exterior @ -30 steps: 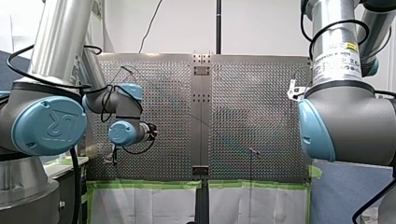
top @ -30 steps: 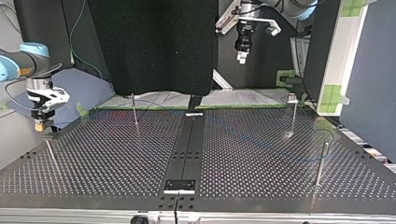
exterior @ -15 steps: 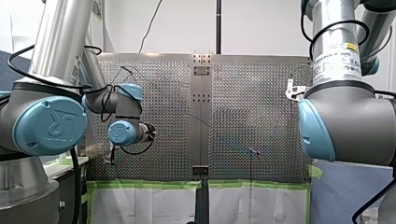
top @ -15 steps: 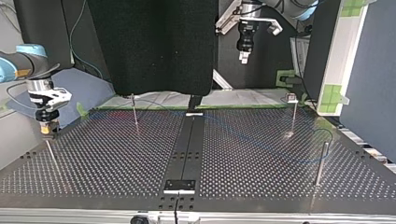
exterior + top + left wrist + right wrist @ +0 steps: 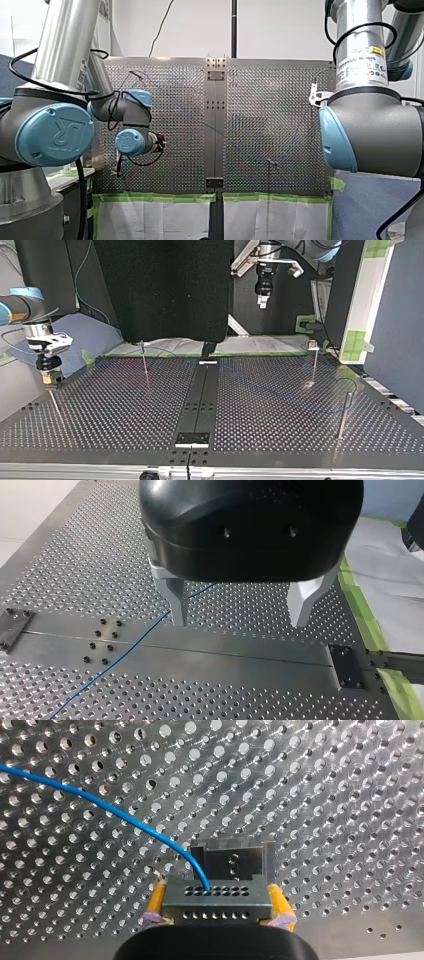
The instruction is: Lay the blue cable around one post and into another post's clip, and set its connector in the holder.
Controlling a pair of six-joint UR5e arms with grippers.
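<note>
While clamped on the connector [image 5: 216,892] from both sides, hovering with the right gripper [image 5: 218,909] just short of the holder [image 5: 232,860] — yellow pads [image 5: 156,902] tight against the little block. Trailing the blue cable [image 5: 100,805] out of its top face and away in a long curve over the table [image 5: 325,795]. Down lower than a second ago, and nudged toward the top view's left edge since the half-second mark — closing on the holder, by the look of it. Reads as the last step in hand: seating the block. Not in yet, though; short of it rather than inside, touching or not impossible to say. Over on the other side, parked high with the left gripper [image 5: 239,617], raised a touch, fingers [image 5: 176,600] spread wide and holding nothing, only a stretch of blue line lying flat across the middle rail [image 5: 200,650] below. The post [image 5: 343,412]: in plain sight across the table. No telling about the clip [image 5: 312,344]: too faint. Next, probably: easing forward, square, with slack kept in the line.
</note>
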